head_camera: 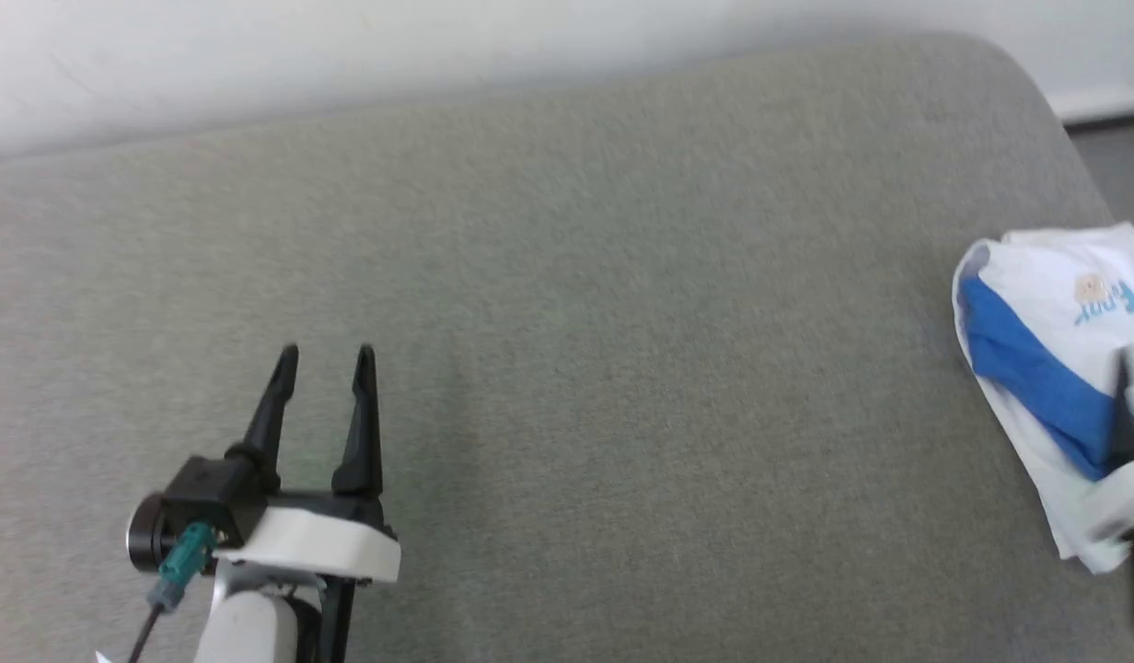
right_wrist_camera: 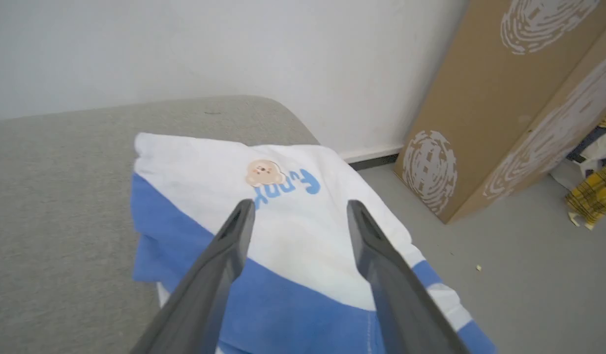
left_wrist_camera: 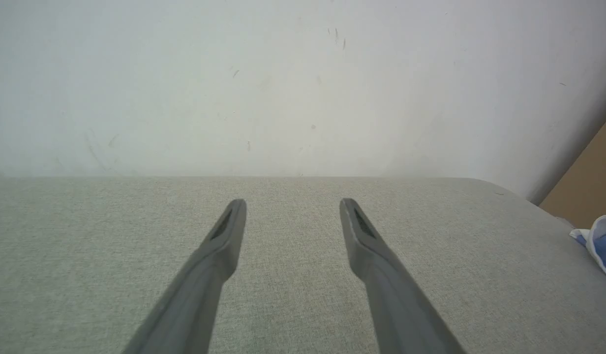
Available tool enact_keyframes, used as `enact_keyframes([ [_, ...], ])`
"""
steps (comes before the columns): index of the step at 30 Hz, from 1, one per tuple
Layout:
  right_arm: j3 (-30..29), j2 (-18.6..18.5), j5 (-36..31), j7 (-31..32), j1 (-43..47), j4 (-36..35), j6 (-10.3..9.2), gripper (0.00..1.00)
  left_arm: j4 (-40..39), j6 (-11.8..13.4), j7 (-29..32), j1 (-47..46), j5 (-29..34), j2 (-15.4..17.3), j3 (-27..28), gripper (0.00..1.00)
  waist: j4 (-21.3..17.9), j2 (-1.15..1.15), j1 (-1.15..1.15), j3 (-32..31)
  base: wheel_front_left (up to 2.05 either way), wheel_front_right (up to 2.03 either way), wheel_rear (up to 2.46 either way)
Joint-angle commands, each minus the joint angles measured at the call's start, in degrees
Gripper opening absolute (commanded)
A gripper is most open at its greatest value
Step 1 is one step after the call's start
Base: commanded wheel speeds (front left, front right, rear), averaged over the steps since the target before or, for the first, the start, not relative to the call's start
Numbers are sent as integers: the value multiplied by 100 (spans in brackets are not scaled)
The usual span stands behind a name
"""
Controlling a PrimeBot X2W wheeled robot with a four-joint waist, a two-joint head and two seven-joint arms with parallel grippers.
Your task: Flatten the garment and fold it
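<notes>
Fingers of the left gripper [head_camera: 326, 361] point forward over the bare grey cushion [head_camera: 622, 322]. They are spread wide with nothing between them. The right gripper [right_wrist_camera: 300, 209] hangs just over the garment [right_wrist_camera: 209, 167], and its two long dark fingers are wide apart too, holding nothing. The garment lies in a soft heap at the right end of the cushion, by the round corner. It is white with a bright blue band and a small bear print [right_wrist_camera: 263, 173]. The cushion cloth looks rough and woven. A brown cardboard box [right_wrist_camera: 480, 98] stands nearby.
</notes>
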Motion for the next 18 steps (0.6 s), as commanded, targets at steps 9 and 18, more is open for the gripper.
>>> enact_keyframes([
  [9,742,1021,-66,556,1084,-2239,-4,100,174,106,-27,313,3,-14,204,100,601,0,2,-688,0,0,0],
  [18,1714,1187,-55,665,1447,-2970,-4,100,325,206,-27,530,37,198,602,100,693,0,2,-932,0,0,0],
])
